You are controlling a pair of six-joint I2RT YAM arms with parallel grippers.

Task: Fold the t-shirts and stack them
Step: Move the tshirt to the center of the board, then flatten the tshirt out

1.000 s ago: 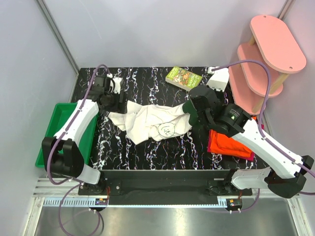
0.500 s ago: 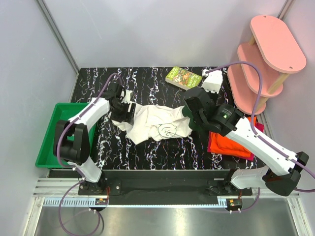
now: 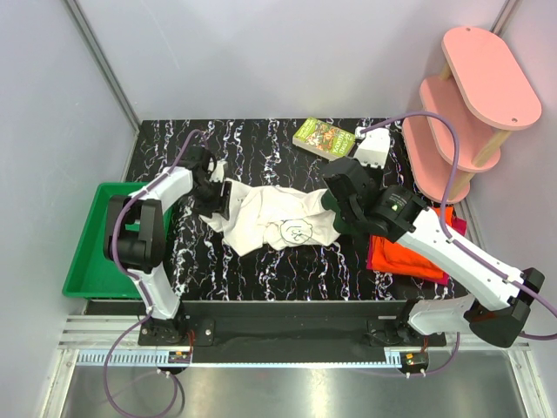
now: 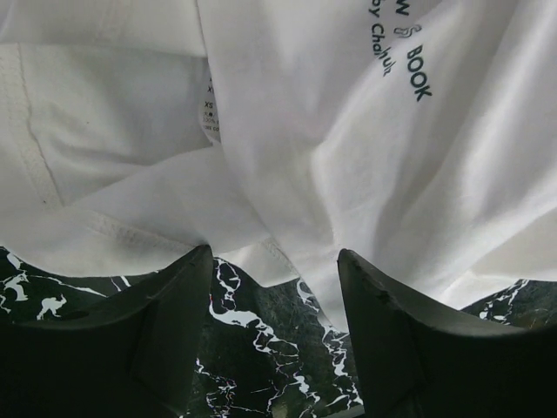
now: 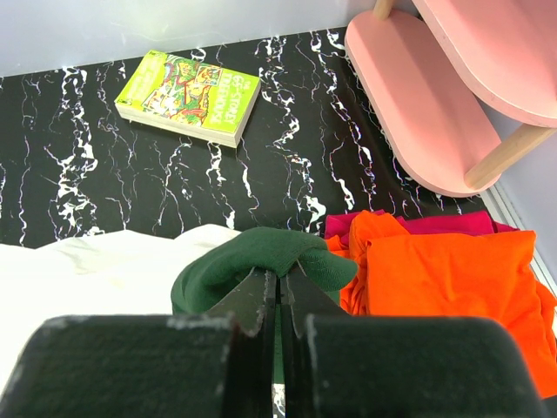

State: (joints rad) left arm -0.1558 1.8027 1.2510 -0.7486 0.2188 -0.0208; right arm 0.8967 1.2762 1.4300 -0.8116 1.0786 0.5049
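The cream-white t-shirt (image 3: 278, 213) with black cartoon print lies crumpled across the middle of the black marbled table. My right gripper (image 5: 280, 277) is shut on its dark green sleeve (image 5: 261, 261), at the shirt's right end (image 3: 335, 205). My left gripper (image 4: 274, 279) is open at the shirt's left edge (image 4: 261, 174), low over the table, with nothing between the fingers; in the top view it sits at the left end (image 3: 216, 193). The orange t-shirt (image 3: 409, 252) lies folded on the magenta-red one (image 3: 452, 222) at the right.
A small green illustrated book (image 3: 324, 138) lies at the back of the table. A green plastic tray (image 3: 96, 252) stands off the left edge. A pink three-tier shelf (image 3: 470, 96) stands at the back right. Grey walls close the sides.
My left gripper has come down at the shirt's left edge. My right gripper has shifted slightly down with the green sleeve; the shirt looks much the same.
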